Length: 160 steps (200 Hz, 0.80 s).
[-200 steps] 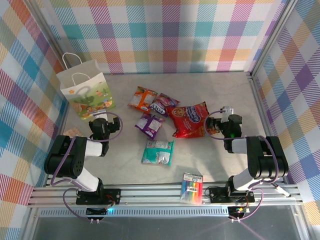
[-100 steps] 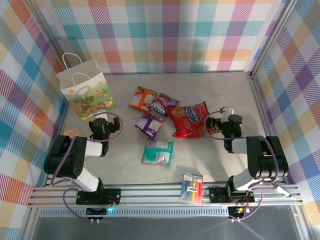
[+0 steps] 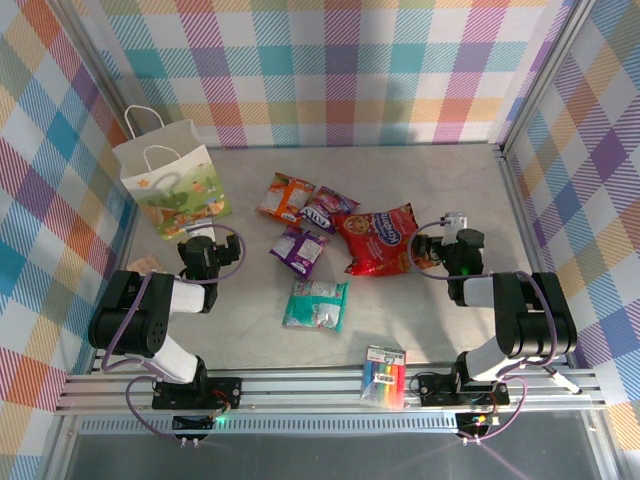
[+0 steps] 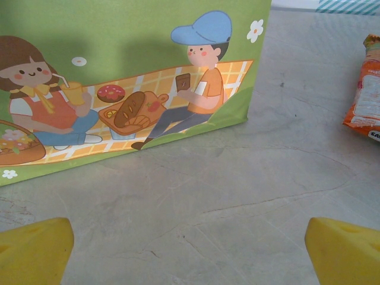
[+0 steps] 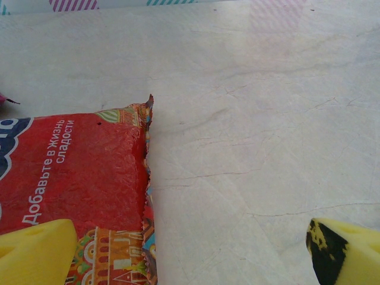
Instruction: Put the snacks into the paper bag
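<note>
White paper bag (image 3: pixel 172 190) upright near far-left corner of worktop (image 3: pixel 450 180), mouth up, likely so packets can drop in from above. Foil snacks flat and spread mid-worktop, none bagged: orange packet (image 3: pixel 285 197), pink-purple packet (image 3: pixel 327 209), red packet (image 3: pixel 380 240), small purple packet (image 3: pixel 299 250), teal packet (image 3: pixel 316 304) closest to near edge. Probably laid out for one-at-a-time picks. Left tool (image 3: pixel 203 236) released, jaws wide, empty, low over worktop, bag's cartoon face just ahead, apart. Right tool (image 3: pixel 424 250) released, empty, red packet's edge by one yellow fingertip (image 5: pixel 35 249), reaching partway into the gap, ungrasped. Marker pack (image 3: pixel 384 375) at near edge, not a snack
</note>
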Each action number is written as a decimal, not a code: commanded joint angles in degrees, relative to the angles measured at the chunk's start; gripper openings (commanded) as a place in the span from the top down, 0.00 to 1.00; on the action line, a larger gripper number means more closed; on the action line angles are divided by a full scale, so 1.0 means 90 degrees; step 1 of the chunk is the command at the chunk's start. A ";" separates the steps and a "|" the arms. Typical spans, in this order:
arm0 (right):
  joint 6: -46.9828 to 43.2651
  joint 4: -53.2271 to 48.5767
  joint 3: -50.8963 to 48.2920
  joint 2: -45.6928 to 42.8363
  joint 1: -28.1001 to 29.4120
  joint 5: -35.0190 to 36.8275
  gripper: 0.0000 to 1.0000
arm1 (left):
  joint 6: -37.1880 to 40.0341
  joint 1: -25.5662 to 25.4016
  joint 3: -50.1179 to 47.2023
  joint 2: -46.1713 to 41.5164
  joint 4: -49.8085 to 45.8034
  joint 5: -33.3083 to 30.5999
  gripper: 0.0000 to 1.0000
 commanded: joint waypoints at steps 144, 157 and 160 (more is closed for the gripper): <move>-0.0043 -0.0123 0.0225 -0.0213 0.0006 -0.0314 0.01 | 0.0010 -0.0058 0.0424 -0.0330 -0.0690 0.0239 0.01; -0.0074 -0.0535 0.0389 -0.0351 0.0012 -0.0376 0.01 | 0.0077 -0.0077 0.0589 -0.0510 -0.1131 0.0348 0.01; -0.0084 -0.0622 0.0429 -0.0368 0.0015 -0.0395 0.01 | 0.0092 -0.0082 0.0614 -0.0543 -0.1199 0.0344 0.01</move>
